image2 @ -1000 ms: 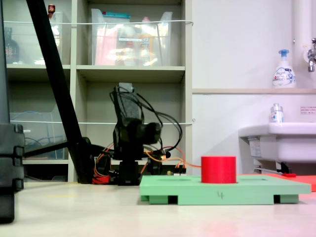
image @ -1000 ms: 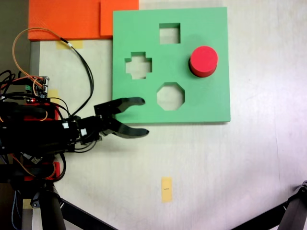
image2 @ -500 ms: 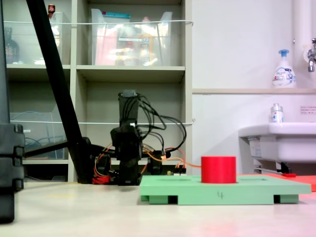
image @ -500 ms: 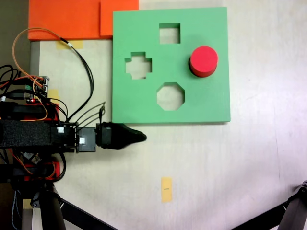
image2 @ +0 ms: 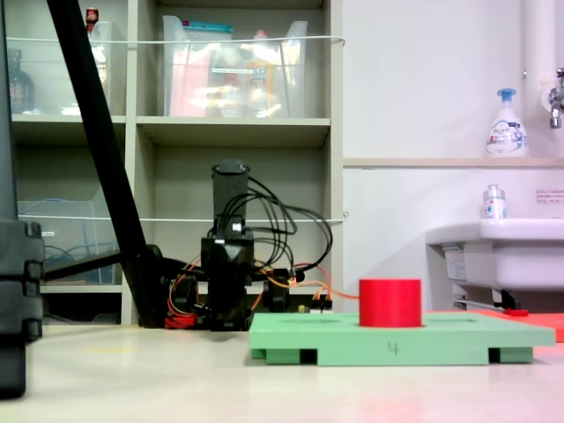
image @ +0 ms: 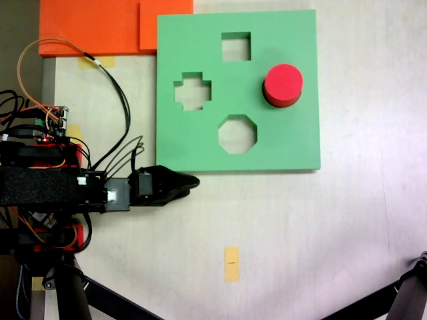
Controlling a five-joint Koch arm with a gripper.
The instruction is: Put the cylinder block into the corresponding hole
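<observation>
Your red cylinder block [image: 283,83] stood upright on the green foam board [image: 193,140], on the board's right-hand part as the view from above showed it. In the low side view the cylinder block [image2: 390,302] rose well above the board's [image2: 441,338] top face, with its base at the level of that face. The round hole could not be made out, since the block covered that spot (whether it sat partway in the hole or just on the surface, I could not tell). The other cutouts lay uncovered: a square [image: 235,47] near the top edge, a cross [image: 192,91] at the left, and an octagon [image: 237,134] below the middle.

Your gripper [image: 190,182] lay low over the table, just below the board's lower left corner and well apart from the block. From above, its jaws appeared as one dark pointed shape with the tips together, so I could not tell its state. An orange sheet [image: 93,27] lay beyond the board's upper left corner, and a small yellow tape strip [image: 231,263] was stuck to the table nearer the camera's lower edge.
</observation>
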